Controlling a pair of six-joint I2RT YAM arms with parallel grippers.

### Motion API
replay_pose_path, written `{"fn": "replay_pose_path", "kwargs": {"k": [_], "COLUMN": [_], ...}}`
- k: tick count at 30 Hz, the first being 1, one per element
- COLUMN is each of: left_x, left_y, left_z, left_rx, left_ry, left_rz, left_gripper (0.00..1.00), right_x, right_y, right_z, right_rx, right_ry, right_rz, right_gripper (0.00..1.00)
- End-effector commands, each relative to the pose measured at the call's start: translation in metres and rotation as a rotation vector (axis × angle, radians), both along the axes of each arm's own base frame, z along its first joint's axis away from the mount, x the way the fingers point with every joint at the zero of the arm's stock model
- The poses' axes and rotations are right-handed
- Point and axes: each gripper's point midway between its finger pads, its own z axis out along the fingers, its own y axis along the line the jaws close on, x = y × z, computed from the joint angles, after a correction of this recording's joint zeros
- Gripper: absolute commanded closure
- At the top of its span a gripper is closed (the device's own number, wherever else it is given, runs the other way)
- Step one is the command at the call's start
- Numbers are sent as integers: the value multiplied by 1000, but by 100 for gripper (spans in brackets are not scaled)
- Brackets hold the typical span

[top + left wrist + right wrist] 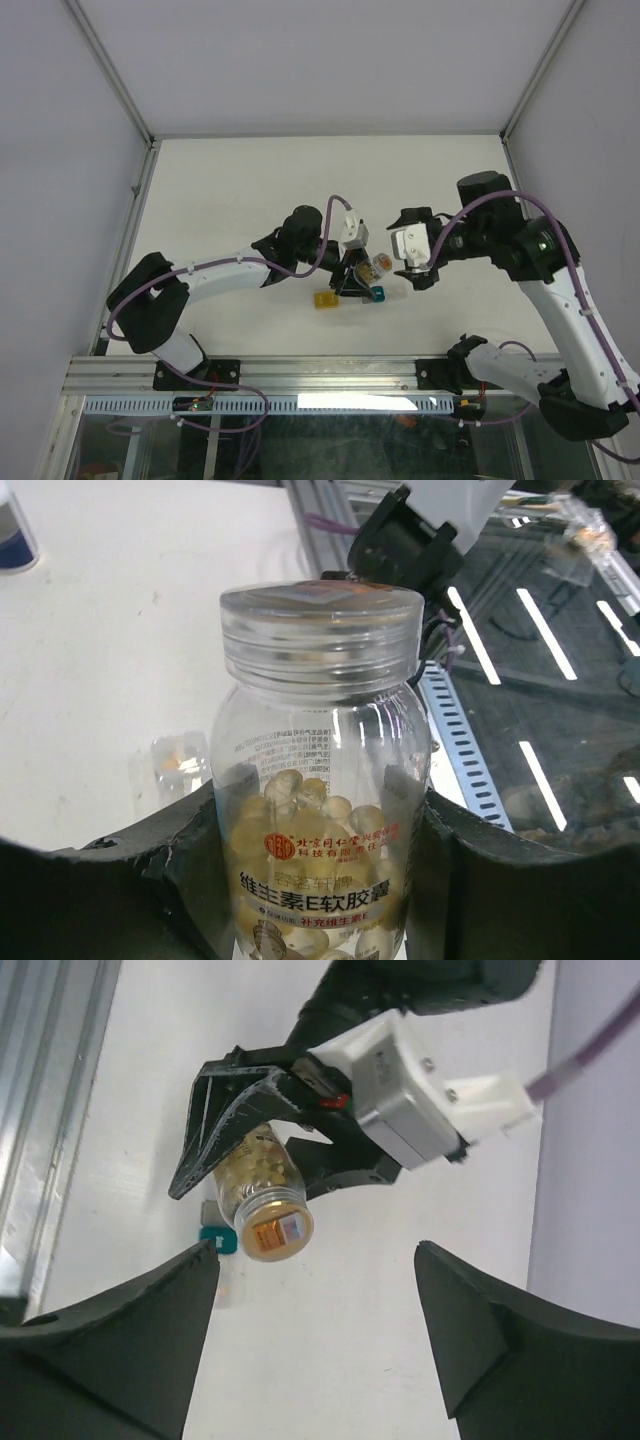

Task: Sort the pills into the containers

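Clamped in the left tool (320,900), a capsule bottle (320,760) shows its printed label (322,880) close-up; the right wrist view adds the right tool (315,1255), spread open, facing its lid (277,1230).

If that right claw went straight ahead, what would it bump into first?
Probably the lid of the pill bottle, facing the open right gripper; the left gripper holds it. Depth is uncertain.

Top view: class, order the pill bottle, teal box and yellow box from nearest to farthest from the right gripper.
1. Pill bottle, just left of the right gripper.
2. Teal box, nearer the arms' bases.
3. Yellow box, farthest left.
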Motion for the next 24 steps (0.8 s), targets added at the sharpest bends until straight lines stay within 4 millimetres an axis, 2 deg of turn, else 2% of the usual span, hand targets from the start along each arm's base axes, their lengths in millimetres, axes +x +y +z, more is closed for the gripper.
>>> {"fn": "replay_pose_path", "kwargs": {"k": [1,4,8,11,15,17,24], "left_x": [6,14,23,23,23,22,24], "left_y": [3,1,-4,-6,-6,-3,-5], "left_z": [23,26,26,28,29,42,46], "left_rx": [-84,-108,-114,-127,-126,-153,-158], "left_ry": [-144,-235,-304,-315,-314,-324,-322], "left_rz": [131,229,321,332,338,346,353], "left_gripper": [100,100,100,100,100,100,100], "right_x": [-16,-8,-9,3,5,5,-4], "right_y": [-3,-11,-6,-4,3,5,12], "right_z": [31,30,8,-11,-24,-28,-41], "right_rx": [226,362,365,324,283,267,206], "right_ry": [231,446,748,835,928,949,995], "right_rz": [-304,-543,-665,-737,-736,-735,-709], "right_gripper": [13,4,3,5,15,19,37]}}
